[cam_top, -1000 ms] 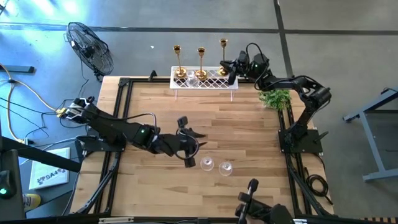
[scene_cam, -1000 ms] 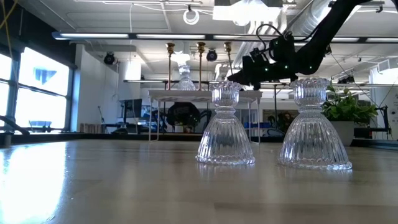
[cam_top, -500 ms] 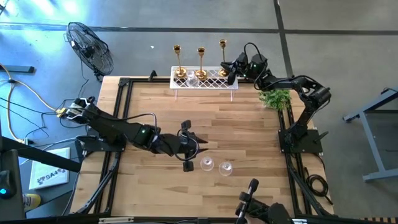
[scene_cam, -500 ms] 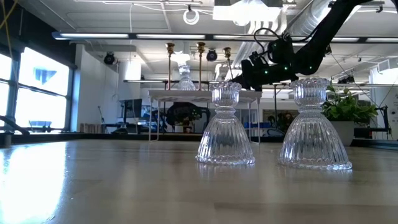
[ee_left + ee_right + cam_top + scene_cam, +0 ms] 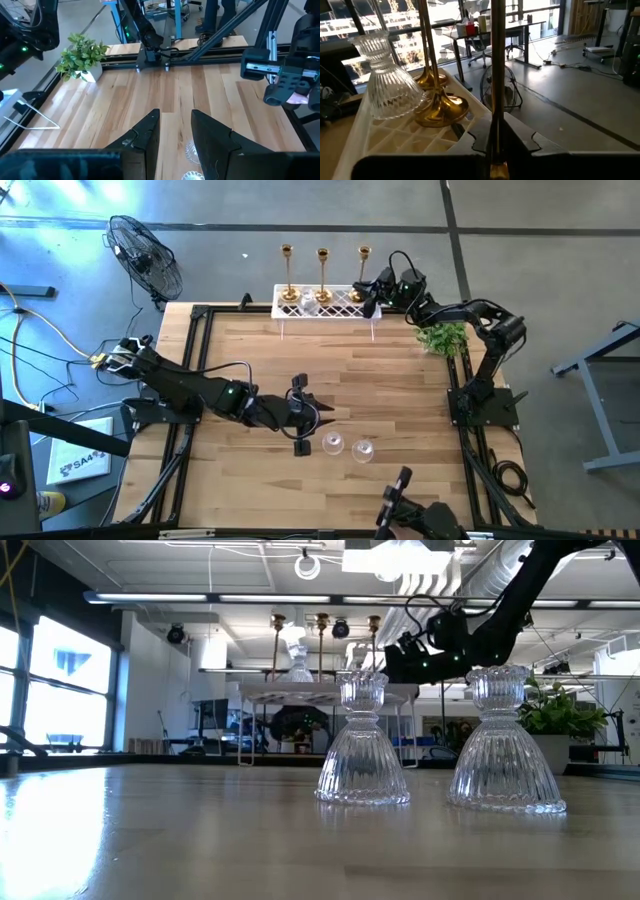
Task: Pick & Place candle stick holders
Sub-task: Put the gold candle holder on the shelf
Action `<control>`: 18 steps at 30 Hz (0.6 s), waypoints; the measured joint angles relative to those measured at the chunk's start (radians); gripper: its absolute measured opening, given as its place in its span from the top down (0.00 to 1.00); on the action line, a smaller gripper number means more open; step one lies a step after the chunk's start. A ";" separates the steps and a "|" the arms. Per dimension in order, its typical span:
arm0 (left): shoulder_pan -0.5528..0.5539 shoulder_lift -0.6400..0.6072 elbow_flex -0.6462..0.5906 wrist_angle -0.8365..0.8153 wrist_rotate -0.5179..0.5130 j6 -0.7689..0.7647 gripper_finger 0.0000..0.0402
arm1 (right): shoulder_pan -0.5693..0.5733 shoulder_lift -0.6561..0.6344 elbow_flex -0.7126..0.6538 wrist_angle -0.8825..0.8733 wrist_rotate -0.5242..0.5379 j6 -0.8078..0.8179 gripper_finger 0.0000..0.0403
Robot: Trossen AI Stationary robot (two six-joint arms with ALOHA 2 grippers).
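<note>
Three gold holders stand in a row at the far edge. Two of them [image 5: 287, 275] [image 5: 322, 275] rest on their round bases [image 5: 440, 107] on the white rack [image 5: 345, 305], beside a glass holder [image 5: 387, 80]. My right gripper [image 5: 372, 288] is shut on the third gold holder [image 5: 363, 268]. Two glass holders [image 5: 333, 444] [image 5: 362, 450] stand on their wide bases on the table near the front, and they also show in the low view [image 5: 362, 745] [image 5: 505, 745]. My left gripper [image 5: 314, 422] is open and empty, just left of them and above them [image 5: 175, 114]. My right gripper pinches the thin stem [image 5: 497, 100] of the rightmost gold holder between its two fingers [image 5: 482, 137], low on the stem. The fingers come level from the table's right and lie across the stem. The holder stands upright. Its base rests on the rack.
A small green plant [image 5: 443, 337] stands at the far right, under the right arm. A black frame [image 5: 195, 315] runs round the table. A fan [image 5: 145, 255] stands on the floor beyond the far left corner. Bare wood lies between the rack and the two glass holders.
My right gripper has gone down a little with the gold holder and slightly toward the table's right edge. The holder's top now stands level with the other two. My left gripper has crept a little toward the two glass holders, still open.
</note>
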 joint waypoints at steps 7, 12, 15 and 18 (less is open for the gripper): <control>0.000 0.000 0.000 0.000 0.001 0.008 0.73 | 0.009 -0.001 -0.001 0.012 -0.033 -0.006 0.94; 0.000 0.000 0.000 0.000 0.001 0.023 0.73 | 0.017 -0.001 -0.002 0.012 -0.042 -0.006 0.92; 0.000 0.000 0.000 0.000 0.001 0.026 0.73 | 0.020 -0.001 -0.002 0.009 -0.049 -0.006 0.90; 0.000 0.000 0.000 0.000 0.001 0.026 0.73 | 0.022 -0.001 -0.003 0.003 -0.048 -0.005 0.86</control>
